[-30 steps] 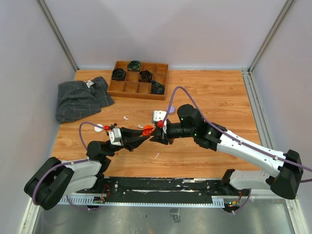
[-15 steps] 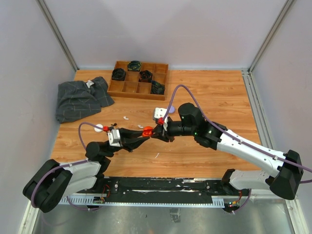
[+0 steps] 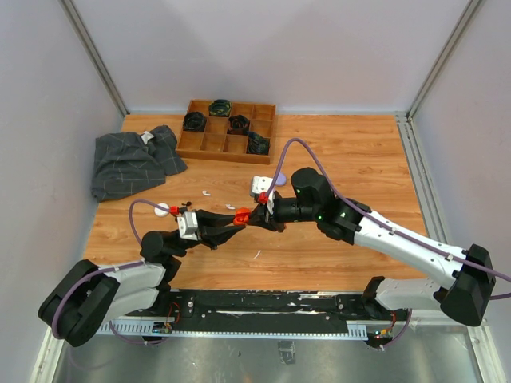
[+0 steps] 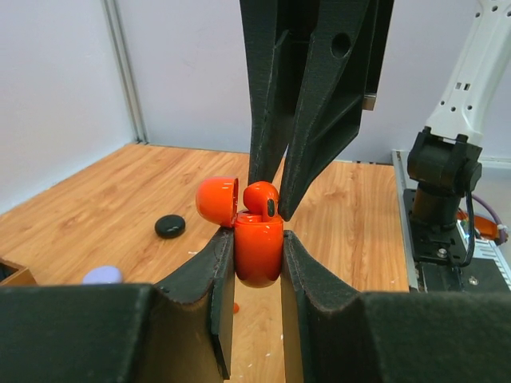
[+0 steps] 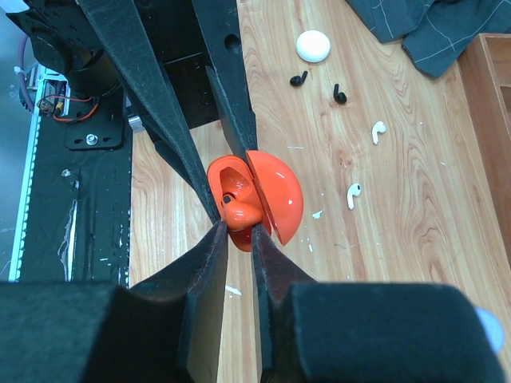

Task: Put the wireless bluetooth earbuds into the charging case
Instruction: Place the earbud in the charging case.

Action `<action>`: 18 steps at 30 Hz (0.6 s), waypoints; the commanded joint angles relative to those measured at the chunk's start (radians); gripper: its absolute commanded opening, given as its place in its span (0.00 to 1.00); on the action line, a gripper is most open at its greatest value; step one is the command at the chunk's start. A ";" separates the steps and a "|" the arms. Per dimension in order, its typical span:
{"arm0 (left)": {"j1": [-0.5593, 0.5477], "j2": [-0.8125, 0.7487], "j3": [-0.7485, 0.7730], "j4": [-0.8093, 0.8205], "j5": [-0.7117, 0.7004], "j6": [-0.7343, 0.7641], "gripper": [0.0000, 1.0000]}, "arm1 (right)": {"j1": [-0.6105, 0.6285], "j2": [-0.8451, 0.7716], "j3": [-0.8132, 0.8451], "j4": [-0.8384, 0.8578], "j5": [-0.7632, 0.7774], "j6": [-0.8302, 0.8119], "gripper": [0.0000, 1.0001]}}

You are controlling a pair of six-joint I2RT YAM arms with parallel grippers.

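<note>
Since a second ago the right claw (image 3: 253,216) has come a little closer to the left claw (image 3: 238,219), and its fingers have closed. From above, both claws meet over the table (image 3: 343,152) at the orange case (image 3: 240,213). On the left wrist camera, the left claw grips the case body, lid open; the right claw pinches the orange earbud (image 4: 261,196) at its mouth. On the right wrist camera, white earbuds (image 5: 378,130) and black earbuds (image 5: 299,78) lie loose on the table near a white round case (image 5: 313,45).
</note>
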 commanded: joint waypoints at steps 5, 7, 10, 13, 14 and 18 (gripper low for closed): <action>0.002 -0.003 0.039 0.152 0.052 -0.007 0.00 | -0.009 -0.007 0.026 0.012 0.053 -0.016 0.20; 0.002 -0.001 0.042 0.153 0.058 -0.011 0.00 | -0.009 -0.006 0.026 0.016 0.064 -0.008 0.22; 0.002 -0.001 0.039 0.159 0.054 -0.013 0.00 | -0.009 -0.011 0.022 0.018 0.114 -0.002 0.21; 0.002 -0.006 0.036 0.153 0.046 -0.011 0.00 | -0.009 -0.021 0.012 0.022 0.130 0.003 0.18; 0.002 -0.008 0.036 0.150 0.045 -0.010 0.00 | -0.009 -0.023 0.012 0.025 0.125 0.008 0.17; 0.001 -0.007 0.035 0.150 0.045 -0.009 0.00 | -0.009 -0.024 0.007 0.034 0.130 0.012 0.10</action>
